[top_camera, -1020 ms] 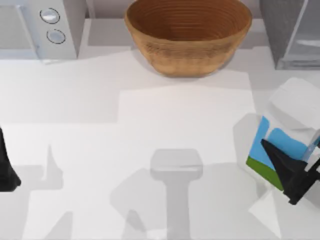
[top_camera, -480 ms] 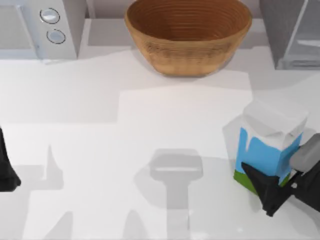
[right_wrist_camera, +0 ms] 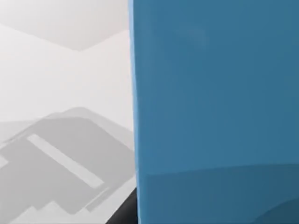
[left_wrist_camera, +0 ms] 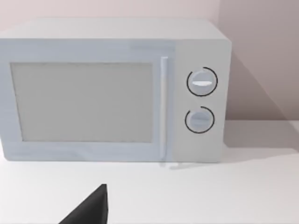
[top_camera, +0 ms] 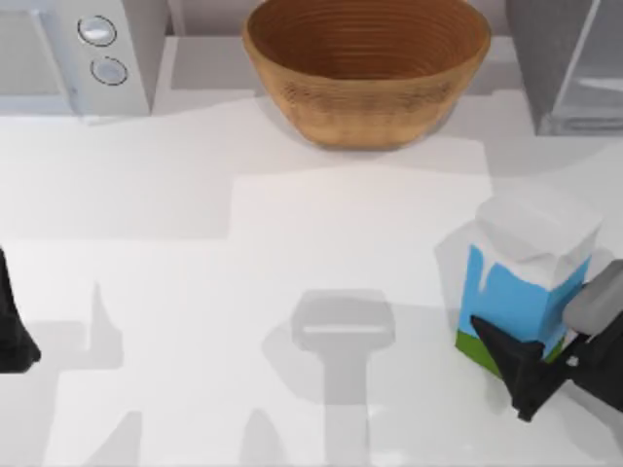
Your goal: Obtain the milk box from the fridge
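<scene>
Down at the near right of the table [top_camera: 292, 243], the right gripper [top_camera: 545, 375] is seen pressed up against the milk box [top_camera: 521, 292], with one dark finger [top_camera: 506, 355] laid across the green bottom band and the rest of the hand tucked behind the carton's right side; the carton is judged to be clamped between the jaws, though the far finger is hidden. In the right wrist view the blue side of the milk box [right_wrist_camera: 215, 107] is pushed right up to the lens, with the white tabletop and grey shadows beside it. The carton is held upright, its white folded top tipped a little toward the back, and whether its base is resting on the table or is lifted just clear cannot be told. Over at the near left edge the left gripper [top_camera: 12, 336] is parked, a single dark fingertip [left_wrist_camera: 88, 210] being caught in the left wrist view, and its opening cannot be told. Farther back, the wicker basket [top_camera: 365, 68] is set at the middle rear, the white microwave [top_camera: 73, 53] with two dials at the rear left, and the fridge [top_camera: 565, 63] at the rear right. The milk box is well apart from the fridge and out on the open table, so the fetching itself is judged done; what is left, at most, is for the carton to be set down and let go.
</scene>
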Motion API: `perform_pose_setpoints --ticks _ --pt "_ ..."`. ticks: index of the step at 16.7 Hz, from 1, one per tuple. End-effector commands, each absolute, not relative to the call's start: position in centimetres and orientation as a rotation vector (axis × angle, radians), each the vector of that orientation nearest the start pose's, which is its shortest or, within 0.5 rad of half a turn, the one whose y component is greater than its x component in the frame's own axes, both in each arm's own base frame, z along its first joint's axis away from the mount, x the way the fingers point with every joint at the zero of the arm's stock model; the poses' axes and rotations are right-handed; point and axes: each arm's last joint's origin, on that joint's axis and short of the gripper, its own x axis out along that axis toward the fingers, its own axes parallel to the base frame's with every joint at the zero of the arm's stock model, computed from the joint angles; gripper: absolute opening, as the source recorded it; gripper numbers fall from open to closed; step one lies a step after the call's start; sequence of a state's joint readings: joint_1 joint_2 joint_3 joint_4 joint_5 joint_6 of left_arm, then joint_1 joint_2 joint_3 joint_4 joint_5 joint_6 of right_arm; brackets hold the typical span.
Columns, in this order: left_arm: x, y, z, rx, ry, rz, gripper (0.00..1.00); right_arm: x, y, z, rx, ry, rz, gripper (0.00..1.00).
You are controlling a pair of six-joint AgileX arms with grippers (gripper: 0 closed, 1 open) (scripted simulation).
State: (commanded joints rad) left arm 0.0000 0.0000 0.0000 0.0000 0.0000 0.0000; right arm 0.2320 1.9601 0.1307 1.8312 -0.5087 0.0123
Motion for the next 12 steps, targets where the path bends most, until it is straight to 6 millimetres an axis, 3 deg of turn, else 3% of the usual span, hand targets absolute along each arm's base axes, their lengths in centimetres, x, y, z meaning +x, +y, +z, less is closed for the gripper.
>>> perform_pose_setpoints --ticks 6,12 --pt "10.57 -0.12 16.00 0.000 0.000 0.000 1.00 20.53 6.51 9.10 -0.004 0.005 0.763 0.98" --pt "10.57 -0.12 16.00 0.000 0.000 0.000 1.00 20.53 6.51 9.10 -0.004 0.005 0.763 1.00"
